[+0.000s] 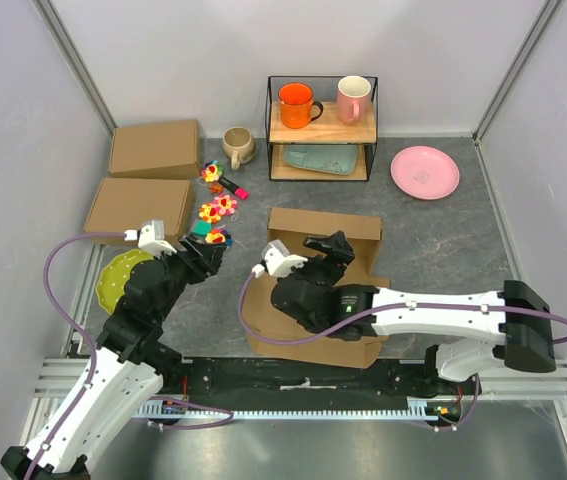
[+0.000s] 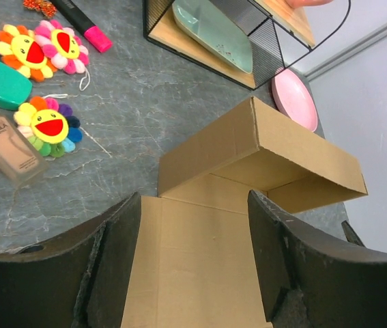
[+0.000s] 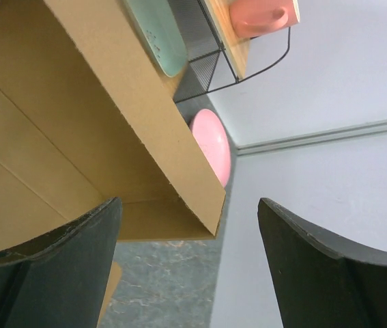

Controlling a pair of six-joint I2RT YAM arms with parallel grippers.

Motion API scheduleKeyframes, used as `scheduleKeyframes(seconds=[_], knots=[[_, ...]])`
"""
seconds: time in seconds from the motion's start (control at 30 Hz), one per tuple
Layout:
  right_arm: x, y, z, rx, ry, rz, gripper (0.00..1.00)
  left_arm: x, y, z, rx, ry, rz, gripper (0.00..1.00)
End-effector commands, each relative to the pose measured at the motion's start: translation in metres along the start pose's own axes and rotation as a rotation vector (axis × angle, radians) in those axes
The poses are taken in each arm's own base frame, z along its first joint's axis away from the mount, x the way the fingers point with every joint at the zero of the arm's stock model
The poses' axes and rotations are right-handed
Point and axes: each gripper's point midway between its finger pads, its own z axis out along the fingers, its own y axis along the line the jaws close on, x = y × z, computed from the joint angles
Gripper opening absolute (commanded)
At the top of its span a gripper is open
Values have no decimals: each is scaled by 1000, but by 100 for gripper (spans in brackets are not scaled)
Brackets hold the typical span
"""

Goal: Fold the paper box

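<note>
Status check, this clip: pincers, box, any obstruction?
Left pincer open, above the table left of the box. Right pincer open, empty. Plain brown corrugated cardboard box partly folded, far wall raised. Colourful plush flowers lie left of it, clear.

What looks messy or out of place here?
Nothing looks spilled or damaged. The paper box is only half folded, one wall standing up, and the flower toys lie scattered on the table to its left.
</note>
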Motion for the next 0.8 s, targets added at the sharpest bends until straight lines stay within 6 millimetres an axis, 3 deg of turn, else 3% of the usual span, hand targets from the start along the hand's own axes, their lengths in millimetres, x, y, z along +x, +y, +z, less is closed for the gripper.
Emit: scheduleKeyframes(seconds=[0.0,0.17,0.3,0.53,0.63,0.67,0.77], knots=[[6,6,6,85,38,-124,88,0,10,-2,-44,-10,10,71],[9,20,20,89,72,-130,87,2,14,-3,-59,-9,4,71],[8,22,32,126,93,-122,85,1,15,-3,-61,-14,4,71],[16,13,68,182,179,-98,81,-1,15,-5,-66,-22,15,71],[16,12,76,185,193,-107,72,0,15,-5,-62,-20,11,71],[16,13,78,180,192,-111,59,-1,15,-6,-61,-21,11,71],[17,14,79,174,194,-121,34,-1,16,-6,-63,-23,17,72]])
